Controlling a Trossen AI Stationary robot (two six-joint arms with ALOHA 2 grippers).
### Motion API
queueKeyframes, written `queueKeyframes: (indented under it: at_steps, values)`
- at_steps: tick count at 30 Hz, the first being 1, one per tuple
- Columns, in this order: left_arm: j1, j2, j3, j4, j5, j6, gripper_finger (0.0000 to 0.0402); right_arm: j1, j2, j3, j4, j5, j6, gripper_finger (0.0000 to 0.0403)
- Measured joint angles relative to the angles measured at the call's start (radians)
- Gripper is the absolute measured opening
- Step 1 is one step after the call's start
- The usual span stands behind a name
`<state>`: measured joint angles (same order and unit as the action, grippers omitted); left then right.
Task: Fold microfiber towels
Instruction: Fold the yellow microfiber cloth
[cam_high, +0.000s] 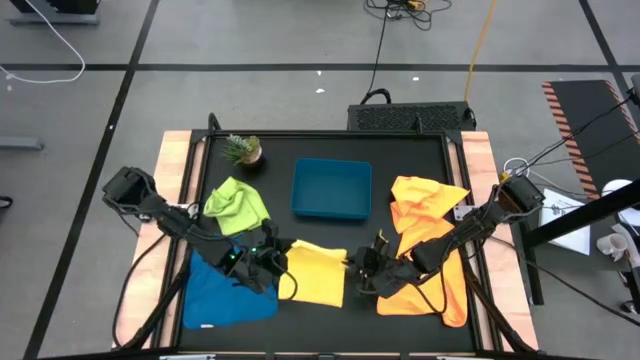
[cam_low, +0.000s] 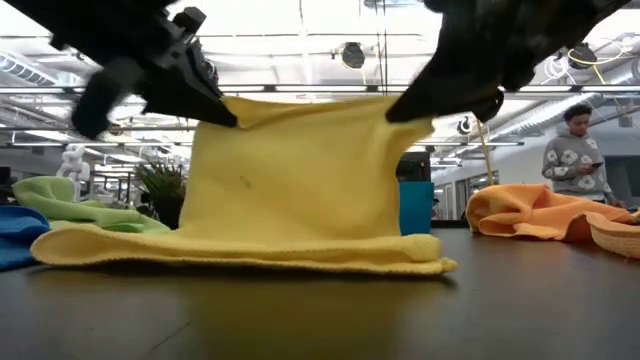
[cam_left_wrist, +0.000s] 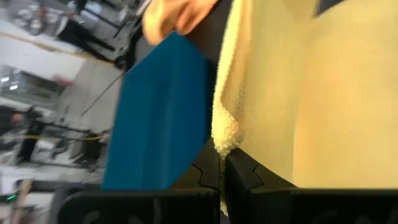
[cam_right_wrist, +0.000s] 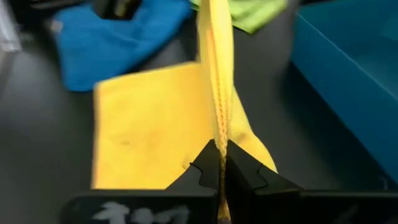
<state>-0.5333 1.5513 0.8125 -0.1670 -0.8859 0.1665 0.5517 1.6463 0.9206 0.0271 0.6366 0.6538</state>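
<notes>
A yellow towel (cam_high: 315, 272) lies at the table's near middle, its far part lifted between my two grippers, its near part (cam_low: 240, 250) on the table. My left gripper (cam_high: 275, 258) is shut on its left corner, my right gripper (cam_high: 358, 266) on its right corner. A blue towel (cam_high: 215, 290) lies at the near left, a lime green towel (cam_high: 237, 205) behind it. Orange towels (cam_high: 425, 250) lie at the right, partly under my right arm. My left gripper pinches the yellow towel's lifted left corner (cam_left_wrist: 225, 142) between its two fingers, coming from the table's left. The cloth runs taut toward my right gripper. My right gripper pinches the towel's lifted right corner at its hemmed edge (cam_right_wrist: 221, 144) between its two fingers, coming from the table's right. The cloth stands up from the table, its lower part lying flat.
A teal tray (cam_high: 332, 188) stands at the far middle, a small potted plant (cam_high: 243, 150) at the far left. A person (cam_low: 572, 155) stands in the room beyond the table's right side.
</notes>
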Motion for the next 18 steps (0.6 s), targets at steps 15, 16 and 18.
queueKeyframes:
  at_steps: [15,16,18]
  values:
    - [0.083,-0.130,-0.020,-0.031,0.073,0.068,0.0000,-0.029,-0.081,0.001,-0.106,0.073,-0.003,0.0000]
    - [0.075,-0.144,-0.027,-0.015,0.067,0.068,0.0000,-0.029,-0.094,0.002,-0.106,0.078,-0.013,0.0000]
    - [0.064,-0.161,-0.051,0.009,0.072,0.067,0.0000,-0.028,-0.108,0.000,-0.093,0.081,-0.037,0.0000]
